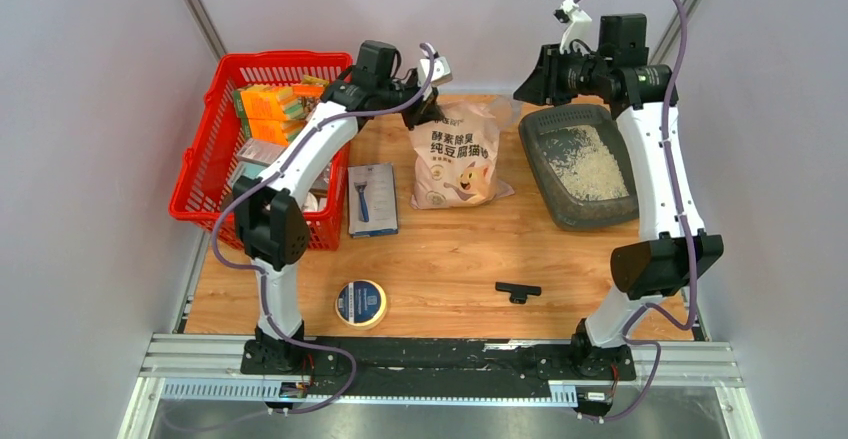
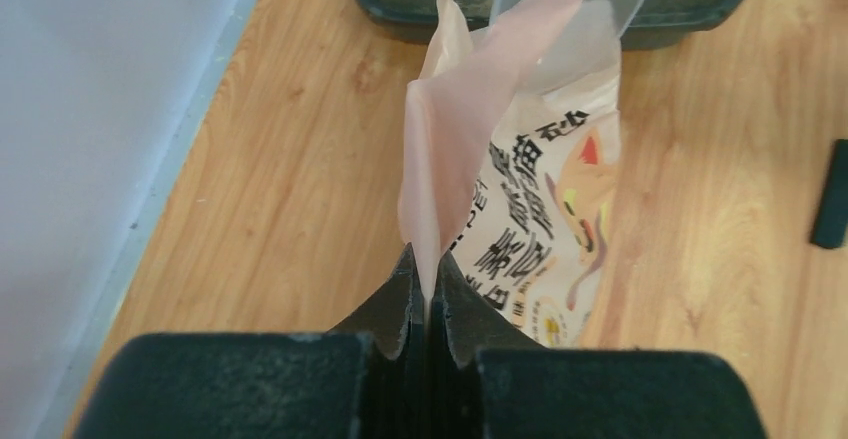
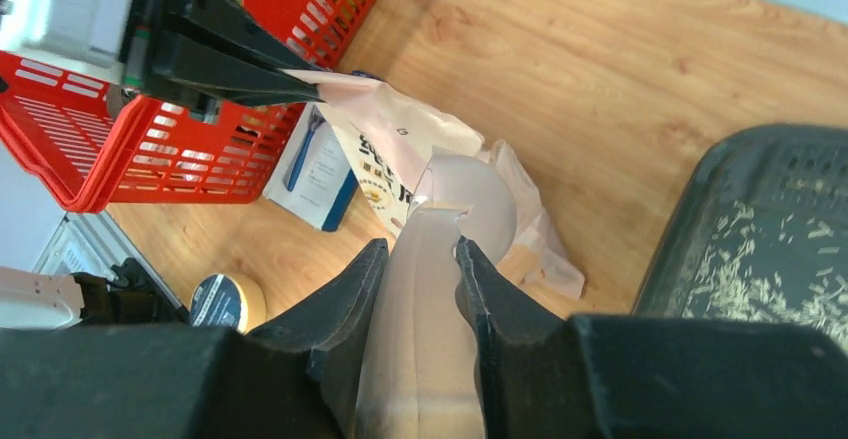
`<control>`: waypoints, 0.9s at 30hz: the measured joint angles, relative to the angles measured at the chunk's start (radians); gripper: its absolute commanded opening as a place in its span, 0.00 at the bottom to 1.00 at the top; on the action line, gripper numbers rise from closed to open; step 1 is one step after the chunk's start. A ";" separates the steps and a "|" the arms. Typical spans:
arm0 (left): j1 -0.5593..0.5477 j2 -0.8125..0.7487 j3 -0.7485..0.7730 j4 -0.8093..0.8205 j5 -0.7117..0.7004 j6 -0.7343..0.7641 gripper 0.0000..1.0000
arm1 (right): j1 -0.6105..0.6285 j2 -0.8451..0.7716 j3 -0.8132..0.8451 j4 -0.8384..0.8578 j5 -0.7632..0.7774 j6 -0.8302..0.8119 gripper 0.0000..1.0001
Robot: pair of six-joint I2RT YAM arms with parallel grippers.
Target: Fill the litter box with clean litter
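Wooden table [image 1: 450, 259]: right claw holds a clear plastic cup, left claw [image 2: 425, 271] pinches the bag [image 1: 455, 159]; its inside hidden.

The bag [image 1: 455, 164] lies between the basket [image 1: 195, 171] and the litter box [image 1: 540, 164]

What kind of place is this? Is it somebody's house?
Probably not: it looks like a robot test booth. The left arm and right arm are bolted to a metal rail, and plain grey walls box in one wooden table.
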 measured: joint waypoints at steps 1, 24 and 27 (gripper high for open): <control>0.000 -0.012 -0.016 0.003 0.008 -0.019 0.00 | 0.002 0.005 0.009 -0.034 0.007 -0.001 0.00; -0.029 -0.266 -0.368 0.164 0.048 -0.154 0.00 | 0.116 -0.024 0.027 -0.245 0.181 -0.129 0.00; -0.029 -0.268 -0.370 0.168 0.044 -0.154 0.00 | 0.116 -0.025 0.046 -0.292 0.180 -0.173 0.00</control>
